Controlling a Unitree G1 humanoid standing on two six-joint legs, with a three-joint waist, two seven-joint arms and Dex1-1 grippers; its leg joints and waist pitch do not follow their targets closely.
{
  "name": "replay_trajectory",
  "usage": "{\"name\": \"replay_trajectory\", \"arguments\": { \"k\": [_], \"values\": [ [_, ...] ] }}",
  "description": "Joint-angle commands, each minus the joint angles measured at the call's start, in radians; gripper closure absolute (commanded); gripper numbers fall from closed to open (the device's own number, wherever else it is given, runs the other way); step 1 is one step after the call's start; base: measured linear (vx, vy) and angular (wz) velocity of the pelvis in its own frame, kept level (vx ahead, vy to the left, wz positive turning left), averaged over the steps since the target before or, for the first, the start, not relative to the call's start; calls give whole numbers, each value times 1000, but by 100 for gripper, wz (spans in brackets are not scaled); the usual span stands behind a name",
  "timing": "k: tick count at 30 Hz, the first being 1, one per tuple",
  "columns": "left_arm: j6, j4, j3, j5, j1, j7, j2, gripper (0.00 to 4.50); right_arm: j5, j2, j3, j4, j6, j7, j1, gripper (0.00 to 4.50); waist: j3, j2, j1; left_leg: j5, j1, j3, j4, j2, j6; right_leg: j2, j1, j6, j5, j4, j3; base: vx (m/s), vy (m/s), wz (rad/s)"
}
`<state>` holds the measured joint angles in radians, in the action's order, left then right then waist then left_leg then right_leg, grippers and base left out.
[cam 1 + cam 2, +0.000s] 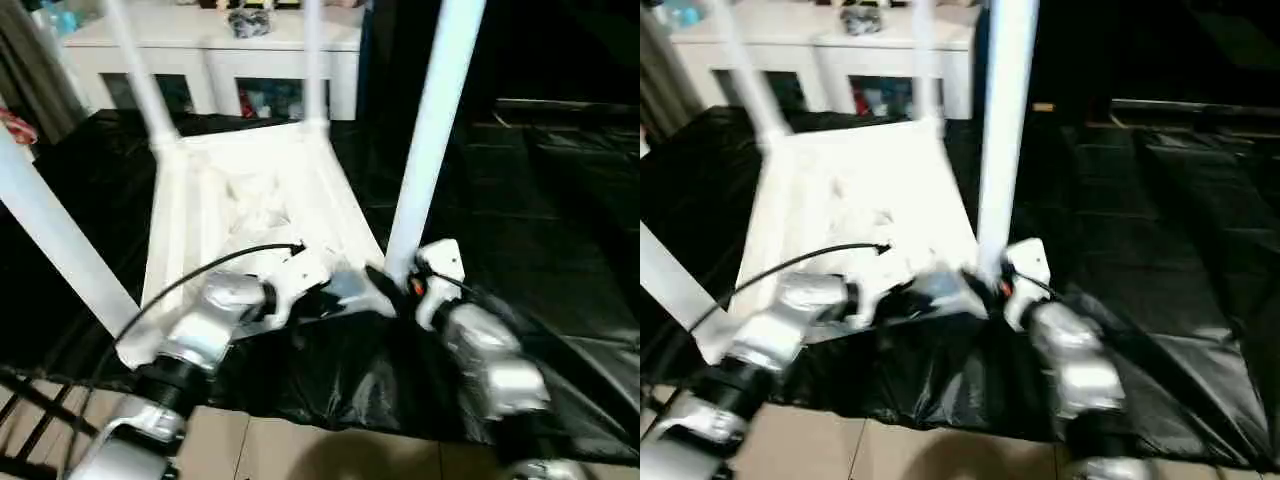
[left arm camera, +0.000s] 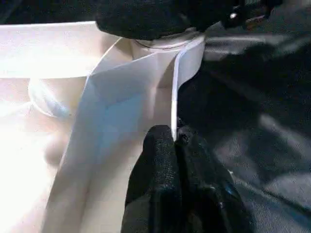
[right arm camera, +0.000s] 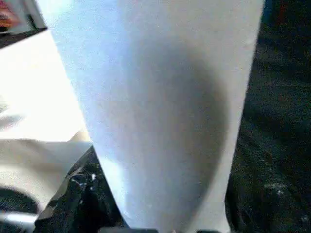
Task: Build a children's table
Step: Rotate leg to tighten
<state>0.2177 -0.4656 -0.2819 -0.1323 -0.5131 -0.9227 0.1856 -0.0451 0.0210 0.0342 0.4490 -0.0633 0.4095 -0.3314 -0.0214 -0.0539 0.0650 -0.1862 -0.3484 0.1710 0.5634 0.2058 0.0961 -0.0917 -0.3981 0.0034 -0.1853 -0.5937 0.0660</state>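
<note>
floor cover: black plastic sheet [image 1: 540, 230], wrinkled
cabinet: white cabinet [image 1: 215, 55] (glass doors) at back
floor: beige tiles [image 1: 300, 450] at near edge

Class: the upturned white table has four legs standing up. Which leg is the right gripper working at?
The near leg on the robot's right, rising from the tabletop corner nearest the right gripper. The other three stand away from it.

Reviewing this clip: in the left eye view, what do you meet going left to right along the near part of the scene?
Near-left table leg → left claw at the near rim of the upturned tabletop → near-right table leg → right claw at that leg's base → black sheet.
</note>
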Motion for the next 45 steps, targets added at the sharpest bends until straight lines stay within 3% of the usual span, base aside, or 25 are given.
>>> {"name": "replay_trajectory", "arguments": {
  "k": [1,7,8,9,13,16,18,20,21,22,23,28,33,36,40,44,45],
  "values": [
    [-12,12,-38,21,-14,39,-70,450,1,-89,-127,59,-26,54,14,141,34,6,0,-328,-7,-5,-76,10,-16,-42,40,-134,-373,95,-33,0,0,0],
    [-27,12,-36,18,-24,3,-39,450,-17,-33,-125,-4,-24,150,26,91,35,9,2,-303,-9,-4,-75,13,-35,-43,40,-145,-341,91,-36,0,0,0],
    [-29,14,-38,19,-24,-4,-34,450,-19,-20,-129,-14,-24,165,29,84,34,15,2,-298,-11,-4,-76,13,-38,-43,42,-145,-335,91,-35,0,0,0],
    [-35,15,-43,18,-22,-23,-20,450,-31,28,-137,-49,-30,226,44,84,36,12,3,-285,-11,-4,-75,14,-41,-43,43,-151,-313,88,-36,0,0,0],
    [-52,11,-50,16,-19,-52,-1,450,-67,132,-128,-115,-45,347,77,84,43,19,14,-201,-12,1,-61,15,-75,-41,51,-187,-165,73,-37,0,0,0],
    [-55,17,-55,15,-17,-83,19,450,-130,251,-69,-176,-73,477,102,84,49,24,32,-118,-12,4,-49,16,-117,-41,54,-225,-23,56,-38,0,0,0],
    [-56,17,-55,15,-19,-93,27,450,-155,301,-43,-188,-83,532,107,84,50,23,39,-106,-13,6,-44,16,-136,-41,55,-243,13,52,-37,0,0,0],
    [-60,15,-57,15,-20,-105,37,450,-175,359,-24,-193,-78,593,117,84,48,23,42,-110,-18,5,-44,16,-143,-42,57,-244,6,53,-33,0,0,0],
    [-61,16,-59,16,-19,-110,42,450,-180,389,-22,-198,-77,621,129,84,48,17,46,-116,-17,4,-43,17,-141,-44,56,-244,-18,53,-33,0,0,0],
    [-61,16,-60,16,-18,-113,45,450,-183,410,-22,-202,-77,641,137,84,47,21,49,-127,-15,5,-43,18,-138,-43,56,-240,-41,57,-33,0,0,0],
    [-62,19,-63,17,-17,-117,49,450,-187,433,-20,-208,-75,662,149,84,47,17,51,-133,-15,4,-43,18,-136,-44,55,-238,-53,58,-33,0,0,0],
    [-70,19,-74,21,-15,-126,56,450,-228,513,10,-253,-74,727,206,84,43,26,53,-168,-17,3,-47,18,-118,-45,56,-216,-148,68,-31,0,0,0],
    [-83,24,-83,31,-11,-149,66,450,-279,522,53,-281,-110,719,220,84,46,24,52,-137,-17,2,-44,18,-131,-44,55,-218,-129,64,-31,0,0,0],
    [-90,25,-85,35,-11,-161,72,450,-308,520,56,-307,-147,715,215,46,47,23,53,-124,-17,2,-42,18,-134,-41,55,-223,-101,60,-30,0,0,0],
    [-98,20,-90,38,-15,-177,76,450,-295,519,38,-310,-131,709,196,3,49,24,53,-115,-18,2,-41,18,-135,-43,54,-234,-78,58,-29,0,0,0],
    [-94,19,-97,43,-18,-193,84,450,-237,496,-13,-266,-92,684,150,3,49,22,53,-114,-17,2,-42,18,-123,-44,53,-232,-95,56,-29,0,0,0],
    [-94,21,-102,44,-18,-205,92,450,-194,477,-52,-220,-75,661,109,3,49,19,53,-117,-16,2,-41,18,-120,-44,53,-232,-92,56,-29,0,0,0]
  ]
}}
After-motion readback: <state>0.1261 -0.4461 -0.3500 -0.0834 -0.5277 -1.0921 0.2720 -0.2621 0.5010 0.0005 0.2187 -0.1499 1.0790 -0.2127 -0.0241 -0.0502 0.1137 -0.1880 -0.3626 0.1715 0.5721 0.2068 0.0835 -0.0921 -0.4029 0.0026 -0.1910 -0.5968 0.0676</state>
